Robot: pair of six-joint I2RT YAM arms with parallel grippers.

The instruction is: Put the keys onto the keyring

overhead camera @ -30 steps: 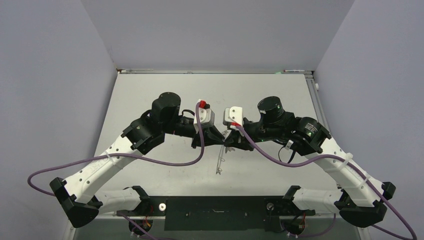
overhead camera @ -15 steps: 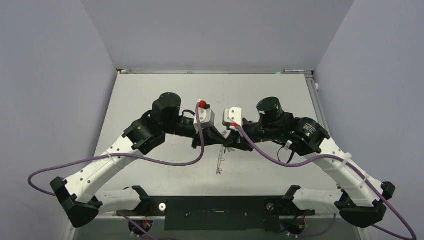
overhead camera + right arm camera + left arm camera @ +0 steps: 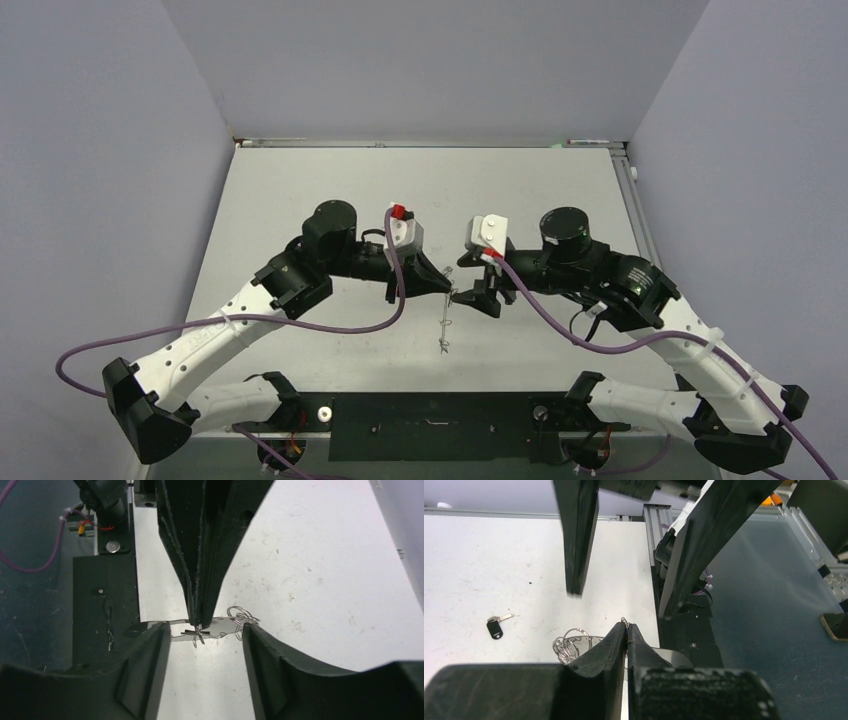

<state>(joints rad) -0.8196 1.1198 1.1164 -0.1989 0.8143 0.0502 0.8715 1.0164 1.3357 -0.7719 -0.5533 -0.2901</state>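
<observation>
Grey wire of the keyring (image 3: 444, 322) hangs from my left gripper (image 3: 627, 630), whose jaws are pressed tight on its rim, with the small loops spread along the keyring. My right gripper (image 3: 200, 632) stands open, one finger on either side of the left tips. One black-headed key (image 3: 495, 628) lies on the white table (image 3: 474, 570), well apart from the ring.

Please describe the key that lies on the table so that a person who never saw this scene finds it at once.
In the left wrist view, look at the white table left of the shut left gripper. The key lies alone, farther left than the keyring with its wire loops. Only it has a black plastic head and a short silver blade.
</observation>
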